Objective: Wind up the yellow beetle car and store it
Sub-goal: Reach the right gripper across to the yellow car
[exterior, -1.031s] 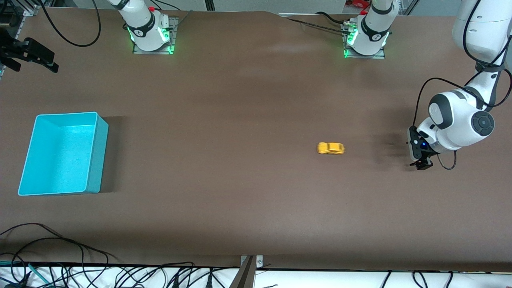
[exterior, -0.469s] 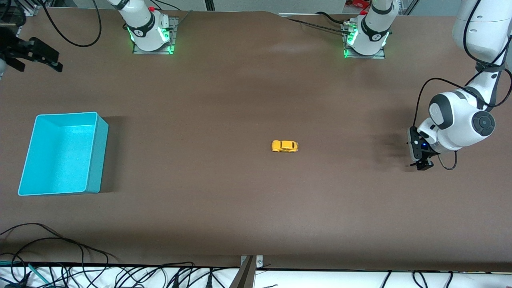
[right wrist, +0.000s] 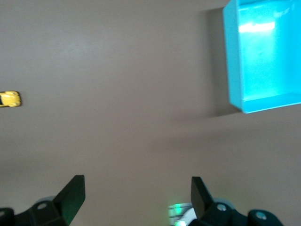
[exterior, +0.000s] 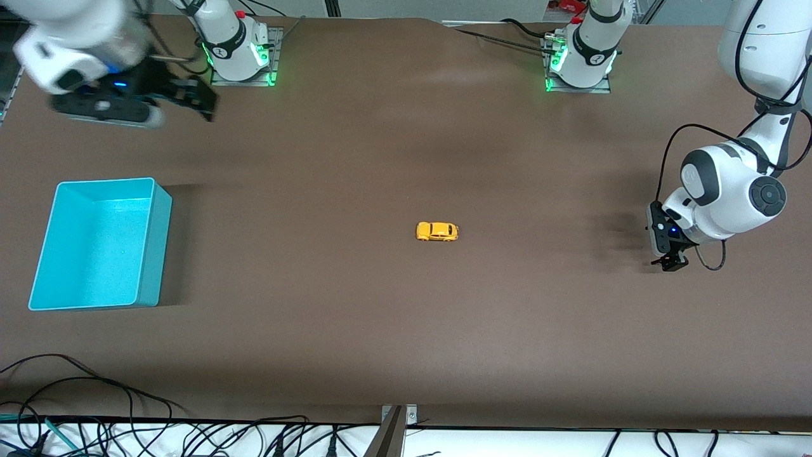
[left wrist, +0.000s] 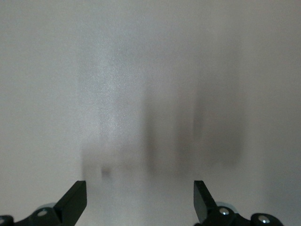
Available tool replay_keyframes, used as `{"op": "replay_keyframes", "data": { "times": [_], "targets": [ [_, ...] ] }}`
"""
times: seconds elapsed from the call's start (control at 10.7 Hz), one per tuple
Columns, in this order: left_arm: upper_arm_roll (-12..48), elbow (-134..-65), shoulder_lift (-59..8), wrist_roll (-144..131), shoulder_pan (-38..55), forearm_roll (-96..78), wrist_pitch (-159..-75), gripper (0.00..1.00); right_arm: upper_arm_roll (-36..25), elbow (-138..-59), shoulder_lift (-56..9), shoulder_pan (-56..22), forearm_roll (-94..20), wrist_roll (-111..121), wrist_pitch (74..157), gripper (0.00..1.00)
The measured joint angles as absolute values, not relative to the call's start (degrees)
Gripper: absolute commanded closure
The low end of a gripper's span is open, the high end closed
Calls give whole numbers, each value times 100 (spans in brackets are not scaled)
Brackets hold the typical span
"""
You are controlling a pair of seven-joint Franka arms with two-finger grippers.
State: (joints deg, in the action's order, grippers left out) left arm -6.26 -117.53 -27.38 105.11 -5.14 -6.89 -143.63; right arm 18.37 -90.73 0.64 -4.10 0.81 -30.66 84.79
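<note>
The yellow beetle car (exterior: 437,231) stands alone on the brown table near its middle; it also shows small in the right wrist view (right wrist: 10,99). The turquoise bin (exterior: 101,244) sits empty at the right arm's end of the table and shows in the right wrist view (right wrist: 263,56). My right gripper (exterior: 196,101) is open and empty, up in the air over the table close to its own base. My left gripper (exterior: 671,260) is open and empty, low over bare table at the left arm's end, well apart from the car.
Two arm bases with green lights (exterior: 241,54) (exterior: 580,60) stand along the table's edge farthest from the front camera. Cables (exterior: 95,406) lie along the edge nearest that camera.
The car has rolled across the table toward the right arm's end and slowed near the middle. My right gripper has swung in over the table by its base. The left arm has stayed put.
</note>
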Motion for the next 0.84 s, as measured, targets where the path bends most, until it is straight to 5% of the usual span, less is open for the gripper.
{"op": "replay_keyframes", "data": {
  "times": [0.47, 0.84],
  "targets": [
    [-649, -11687, -2737, 10503, -527, -696, -14363, 0, 2248, -9102, -938, -1112, 81, -6346, 9692, 0],
    [-657, -11670, -2731, 10503, -539, -696, -14370, 0, 2254, -9028, -2258, -2111, 85, -9512, 11460, 0]
  ]
}}
